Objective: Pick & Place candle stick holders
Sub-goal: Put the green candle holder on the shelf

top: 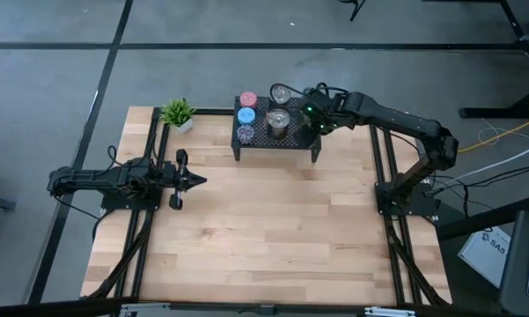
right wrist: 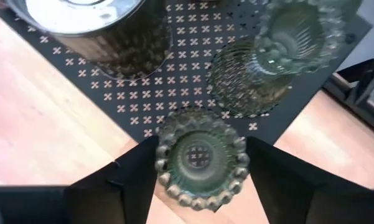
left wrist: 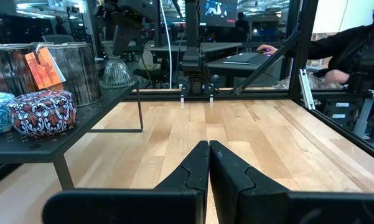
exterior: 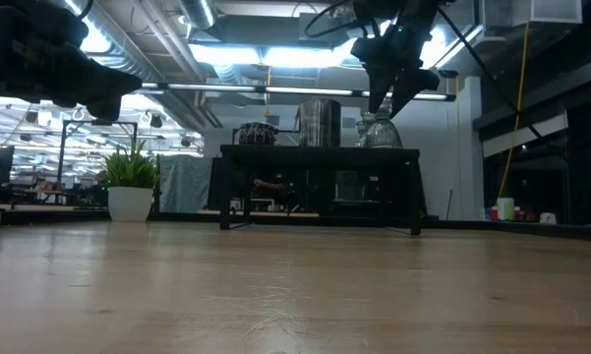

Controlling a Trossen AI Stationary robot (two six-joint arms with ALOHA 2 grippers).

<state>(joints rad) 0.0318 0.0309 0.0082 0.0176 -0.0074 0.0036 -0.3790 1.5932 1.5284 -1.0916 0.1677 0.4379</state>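
Observation:
A black mesh rack (top: 299, 143) stands at the table's far middle. On it are a pink holder (top: 248, 99), a light blue one (top: 246, 115), a speckled dark blue one (top: 246, 133), a shiny silver one (top: 278, 121) and a glass one (top: 280, 92) at the far edge. My right gripper (right wrist: 202, 163) is over the rack's right part, open around an olive-grey glass holder (right wrist: 202, 158) with a beaded rim. My left gripper (top: 202, 180) is shut and empty, well above the table's left middle. My right gripper has the glass holder's beaded rim (right wrist: 163, 155) between its two fingers, one on each side. The fingers come from above, pointing down. The holder is upright, and in the low view its foot (exterior: 374, 143) stands on the rack top near the right edge.
A small green potted plant (top: 178, 113) stands left of the rack. The second glass holder (right wrist: 280, 56) and the silver holder (right wrist: 106, 31) stand close beyond my right gripper. Bare wood spreads over the table's near half. A person sits at a desk beyond the table (left wrist: 355, 43).

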